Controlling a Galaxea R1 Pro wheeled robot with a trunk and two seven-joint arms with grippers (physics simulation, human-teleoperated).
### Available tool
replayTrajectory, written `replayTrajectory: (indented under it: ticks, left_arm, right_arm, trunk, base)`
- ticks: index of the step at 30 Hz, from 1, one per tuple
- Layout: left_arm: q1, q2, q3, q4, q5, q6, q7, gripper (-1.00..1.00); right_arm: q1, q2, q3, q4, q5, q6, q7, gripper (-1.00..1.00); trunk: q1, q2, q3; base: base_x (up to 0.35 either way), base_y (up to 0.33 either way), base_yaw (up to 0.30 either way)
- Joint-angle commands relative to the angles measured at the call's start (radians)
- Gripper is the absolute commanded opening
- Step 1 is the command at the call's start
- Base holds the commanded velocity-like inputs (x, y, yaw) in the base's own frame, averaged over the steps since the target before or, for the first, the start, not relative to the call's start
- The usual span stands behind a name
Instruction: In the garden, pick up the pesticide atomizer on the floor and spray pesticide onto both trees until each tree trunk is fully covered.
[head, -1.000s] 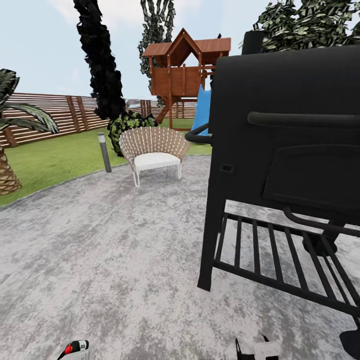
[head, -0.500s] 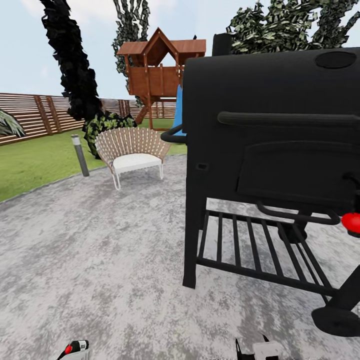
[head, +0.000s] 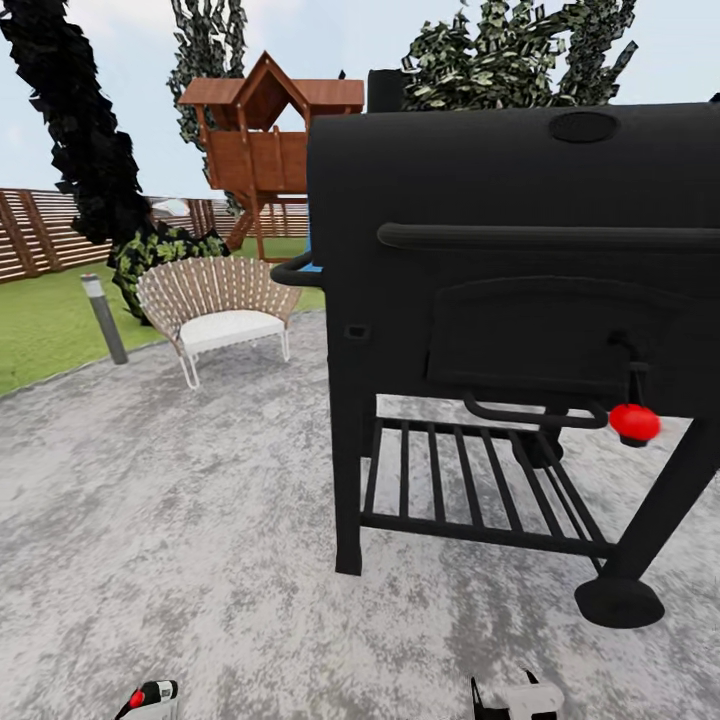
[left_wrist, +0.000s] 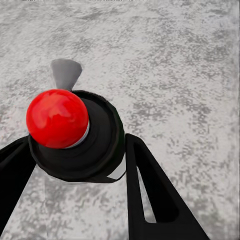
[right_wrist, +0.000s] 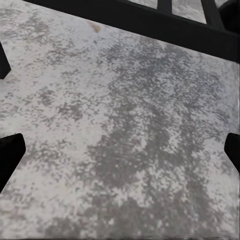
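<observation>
So the paving (head: 180, 520) is taking up most of the ground here, mottled grey stone running from 6 o'clock out past the middle of the head view. Sitting on it from the center over to 3 o'clock is a big black smoker grill (head: 520, 260) with a slatted lower shelf and a red knob (head: 635, 422) hanging off its front at about 4 o'clock. Green lawn (head: 40, 330) is showing out at 9 o'clock, with a slatted wooden fence (head: 40, 235) running behind it. A wooden playhouse (head: 265, 135) is standing at 11 o'clock, a black cypress-looking tree (head: 75, 130) is rising at 10 o'clock, and leafy crowns (head: 510, 55) are poking up above the grill at 1 o'clock.

Closer in, a wicker chair (head: 215, 305) with a white cushion is sitting at the paving's edge, with a short grey post light (head: 104, 318) just beside it toward the lawn.

The atomizer (left_wrist: 75, 135) is sitting in the left gripper (left_wrist: 75, 165), red top facing the wrist camera, and the jaws are pinching its dark body from both sides. It's also peeking in at 7 o'clock in the head view. The right gripper (right_wrist: 120, 145) is hanging over bare paving with its jaws spread wide and nothing between them.
</observation>
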Motion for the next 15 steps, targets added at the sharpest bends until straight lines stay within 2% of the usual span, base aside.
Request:
replayTrajectory:
  ticks: [1,15]
  left_arm:
    - [0.0,0.001,-0.003,0.0,0.009,-0.003,-0.001,-1.0]
    - [0.0,0.0,-0.003,0.0,0.009,-0.003,-0.001,-1.0]
  right_arm:
    - [-0.001,-0.001,0.005,0.001,0.007,0.0,-0.01,1.0]
    - [-0.001,-0.001,0.005,0.001,0.007,0.0,-0.01,1.0]
  trunk:
    - [0.0,0.0,-0.001]
    - [0.0,0.0,-0.007]
  base:
    - [0.0,0.0,-0.261]
    - [0.0,0.0,-0.261]
